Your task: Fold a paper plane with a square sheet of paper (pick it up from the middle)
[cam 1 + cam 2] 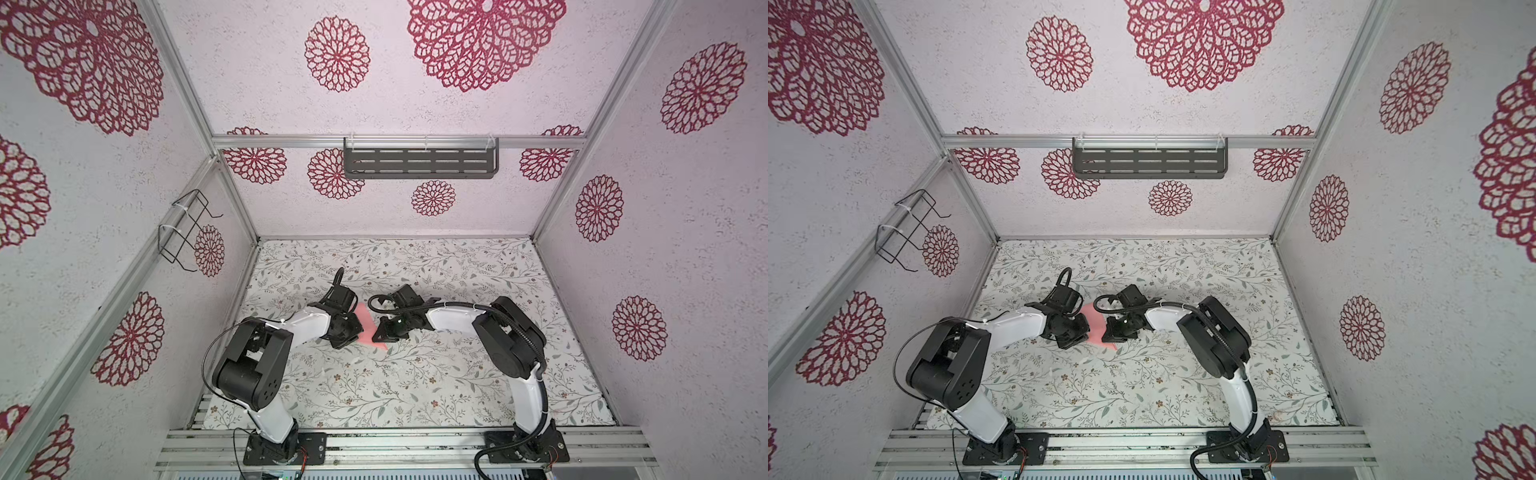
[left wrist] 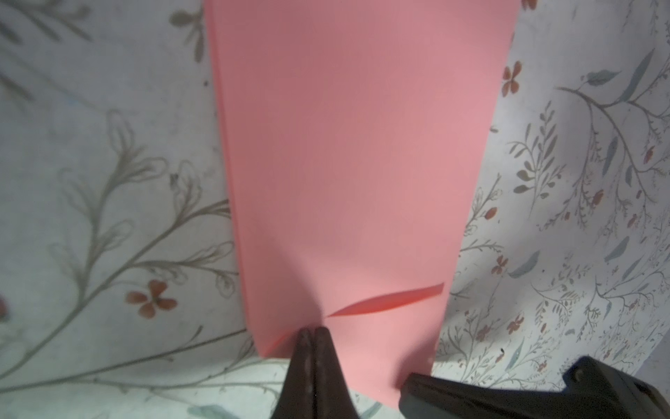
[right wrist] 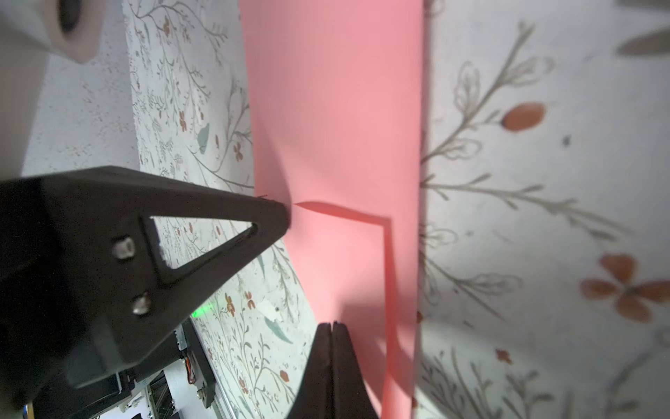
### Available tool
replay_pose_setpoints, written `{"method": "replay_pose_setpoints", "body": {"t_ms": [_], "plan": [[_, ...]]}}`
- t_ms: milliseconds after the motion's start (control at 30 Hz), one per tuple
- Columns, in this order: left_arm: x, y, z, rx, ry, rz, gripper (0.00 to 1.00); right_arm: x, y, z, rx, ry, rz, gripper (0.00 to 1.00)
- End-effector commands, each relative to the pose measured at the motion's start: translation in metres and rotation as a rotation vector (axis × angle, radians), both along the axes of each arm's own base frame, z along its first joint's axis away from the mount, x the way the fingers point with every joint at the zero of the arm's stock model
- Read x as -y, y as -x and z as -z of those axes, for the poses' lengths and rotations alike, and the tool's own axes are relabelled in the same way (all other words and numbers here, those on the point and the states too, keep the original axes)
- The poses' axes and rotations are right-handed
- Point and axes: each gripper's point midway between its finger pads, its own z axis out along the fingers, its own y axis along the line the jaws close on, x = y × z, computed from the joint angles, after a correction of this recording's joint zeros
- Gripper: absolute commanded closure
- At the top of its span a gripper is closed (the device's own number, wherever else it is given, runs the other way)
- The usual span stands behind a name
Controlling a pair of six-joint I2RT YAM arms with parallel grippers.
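You have the square sheet of paper (image 1: 366,321) in the middle of both top views, tucked between your two claws and low over the flowery tabletop (image 1: 415,395). It does not look square now. In the left wrist view it is a long pink strip that runs from the bottom middle of the frame up to the top edge. Its left side shows two thin layers, so I think it is folded in half.

Your left claw (image 2: 311,335) is shut tight at the bottom middle of that frame, and it pinches the end of the strip. A little pucker runs off to the right from its tip, so the pinch is real. Your right claw (image 3: 331,326) is shut tight too, at the bottom middle of the right wrist view. It looks to nip the same end, close beside the left one.

Why hold it this way? Thin paper flops. Two pinches near each other stop the two layers from sliding apart, so the fold stays neat. I cannot tell if the strip is fully off the tabletop. There is no pointy nose and no wings yet, so most folds are left to do.
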Motion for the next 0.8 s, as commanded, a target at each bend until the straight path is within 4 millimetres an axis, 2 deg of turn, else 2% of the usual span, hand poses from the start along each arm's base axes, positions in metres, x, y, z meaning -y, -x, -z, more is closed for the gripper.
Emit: {"method": "replay_pose_setpoints", "body": {"t_ms": [0, 300, 467, 767], "plan": [[-0.029, 0.038, 0.04, -0.165, -0.13, -0.025, 0.98, -0.014, 0.002, -0.026, 0.041, -0.055, -0.032, 0.97], [-0.029, 0.039, 0.041, -0.168, -0.131, -0.022, 0.98, -0.011, 0.003, -0.001, -0.011, 0.012, -0.016, 1.0], [-0.03, 0.04, 0.042, -0.172, -0.133, -0.021, 0.98, 0.005, 0.004, 0.013, -0.022, 0.083, 0.01, 1.0], [-0.033, 0.04, 0.041, -0.173, -0.143, -0.019, 0.98, 0.03, 0.007, 0.022, -0.027, 0.152, 0.042, 1.0]]}}
